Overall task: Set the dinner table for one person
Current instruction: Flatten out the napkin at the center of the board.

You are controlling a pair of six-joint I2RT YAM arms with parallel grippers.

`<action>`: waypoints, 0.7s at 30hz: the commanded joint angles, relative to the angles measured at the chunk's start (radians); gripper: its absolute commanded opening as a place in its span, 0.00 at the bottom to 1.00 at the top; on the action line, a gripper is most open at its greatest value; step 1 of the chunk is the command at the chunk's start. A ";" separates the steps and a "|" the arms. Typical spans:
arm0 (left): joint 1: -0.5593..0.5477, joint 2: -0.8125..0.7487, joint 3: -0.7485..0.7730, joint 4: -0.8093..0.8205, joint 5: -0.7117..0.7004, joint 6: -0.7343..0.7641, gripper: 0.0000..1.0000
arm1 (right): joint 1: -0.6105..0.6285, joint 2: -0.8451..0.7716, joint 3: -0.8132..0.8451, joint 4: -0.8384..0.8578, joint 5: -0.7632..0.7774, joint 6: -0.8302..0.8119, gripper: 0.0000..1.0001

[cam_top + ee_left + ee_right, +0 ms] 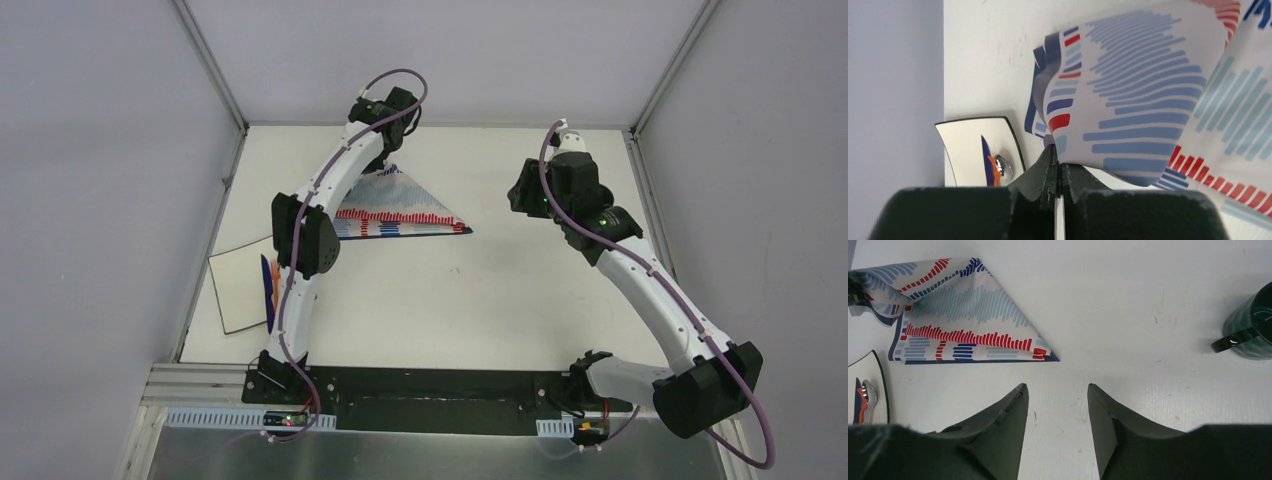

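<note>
From above: matte-white, grey-railed rectangular dinner table [480, 290] between pale walls, long axis unclear. Left wrist: left pincer [1055, 150] pinched shut on a raised corner of soft striped cloth [1128, 100], glossy square plate [965, 142] down to its left. Right wrist: right pincer [1055, 387] wide and empty over the tabletop, cloth ahead-left, glazed dark-green mug [1254, 322] ahead-right.
</note>
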 commanded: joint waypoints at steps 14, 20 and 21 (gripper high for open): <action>0.247 0.165 0.195 0.222 0.026 0.177 0.00 | 0.005 0.078 -0.016 0.083 -0.073 0.030 0.50; 0.249 0.165 0.136 0.452 -0.001 0.266 0.21 | 0.013 0.111 -0.014 0.085 -0.091 0.036 0.52; 0.249 0.160 0.121 0.494 -0.006 0.278 0.24 | 0.014 0.114 -0.015 0.086 -0.092 0.036 0.53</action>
